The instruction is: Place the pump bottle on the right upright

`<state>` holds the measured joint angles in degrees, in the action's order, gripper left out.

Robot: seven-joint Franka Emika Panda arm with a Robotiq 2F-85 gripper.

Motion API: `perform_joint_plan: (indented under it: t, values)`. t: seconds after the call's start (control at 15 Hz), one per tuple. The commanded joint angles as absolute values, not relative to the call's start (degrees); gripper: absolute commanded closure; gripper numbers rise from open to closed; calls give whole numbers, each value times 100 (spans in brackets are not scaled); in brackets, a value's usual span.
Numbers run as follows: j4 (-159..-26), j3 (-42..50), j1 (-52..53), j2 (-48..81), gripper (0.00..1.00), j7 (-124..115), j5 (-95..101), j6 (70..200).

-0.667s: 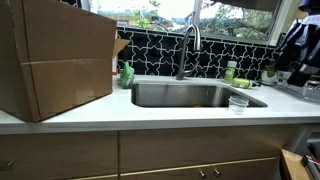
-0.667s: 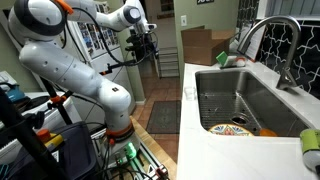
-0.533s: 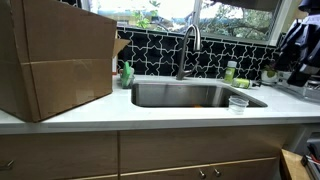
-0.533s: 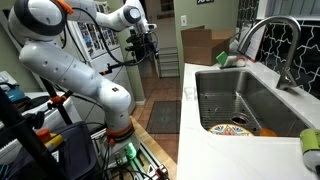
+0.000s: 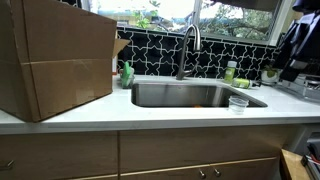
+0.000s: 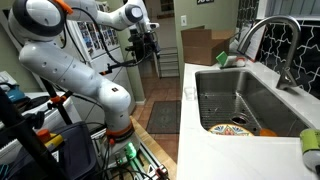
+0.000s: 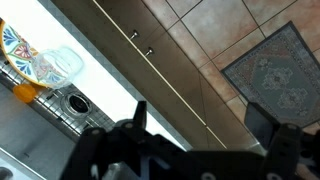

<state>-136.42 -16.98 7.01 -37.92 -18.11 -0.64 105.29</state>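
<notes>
We log the pump bottle (image 5: 230, 72), small, pale green with a whitish pump top, well apart from the gripper (image 7: 200, 120), whose jaws stand spread, empty.

The arm (image 6: 72, 72) stands folded, elbow high, with its upper links reaching sideways. The claw (image 6: 146, 44) hangs at the arm's end. In the wrist view, the claw (image 7: 200, 122) is empty, its fingers (image 7: 139, 114) spread wide.
</notes>
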Motion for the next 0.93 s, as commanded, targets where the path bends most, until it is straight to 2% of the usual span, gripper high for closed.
perform_joint_plan:
  t: [0.0,0.87]
  values:
    - [-13623,-1626,720,-3781,0,-1832,-45,10511]
    - [-13624,-1619,702,-3785,0,-1895,-49,10511]
